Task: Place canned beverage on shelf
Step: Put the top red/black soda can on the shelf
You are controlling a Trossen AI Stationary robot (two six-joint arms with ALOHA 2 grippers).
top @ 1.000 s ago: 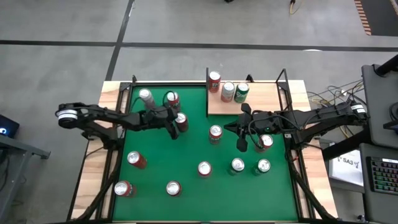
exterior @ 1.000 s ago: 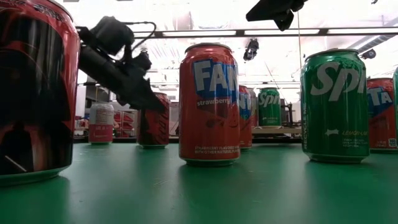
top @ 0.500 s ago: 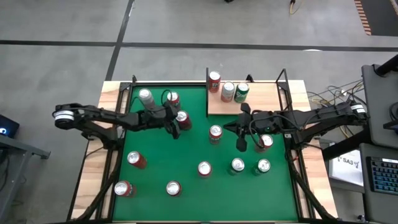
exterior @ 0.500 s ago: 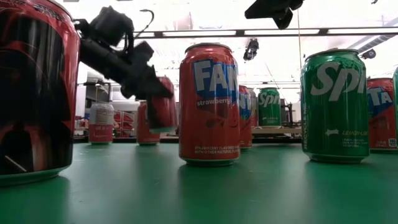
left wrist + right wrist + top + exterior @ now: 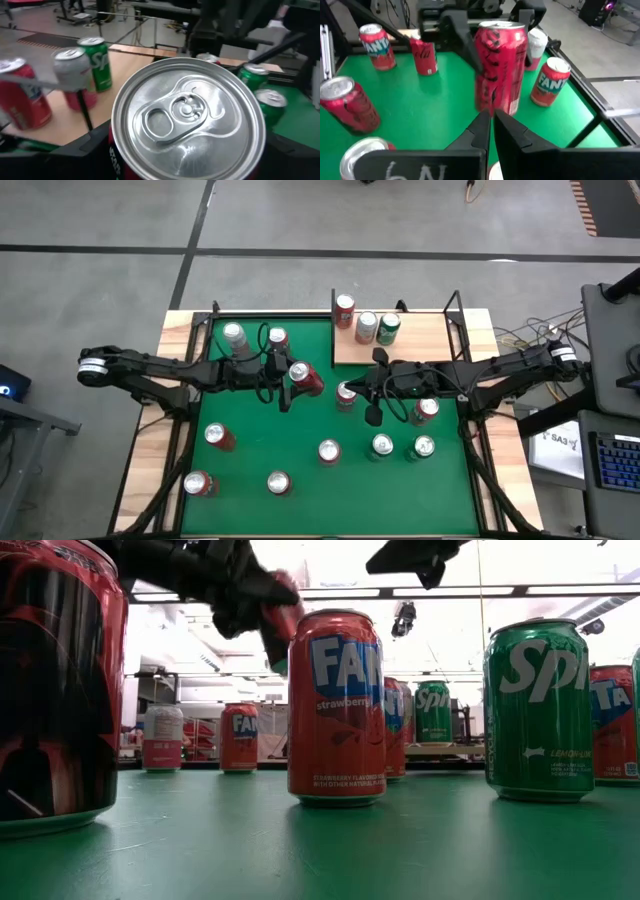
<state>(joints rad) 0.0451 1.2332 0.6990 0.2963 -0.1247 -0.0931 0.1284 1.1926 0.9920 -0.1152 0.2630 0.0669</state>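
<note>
Above mid-counter the left claw grips a red can lifted, not yet at the shelf holding three cans; right claw hovers closed, empty.

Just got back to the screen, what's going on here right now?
The left hand holds a red can lifted off the green table, mid-table and tilted, on its way toward the shelf. The shelf already carries three cans. The right hand is shut and empty, hovering near the middle by another can. More cans stand on the table.
</note>
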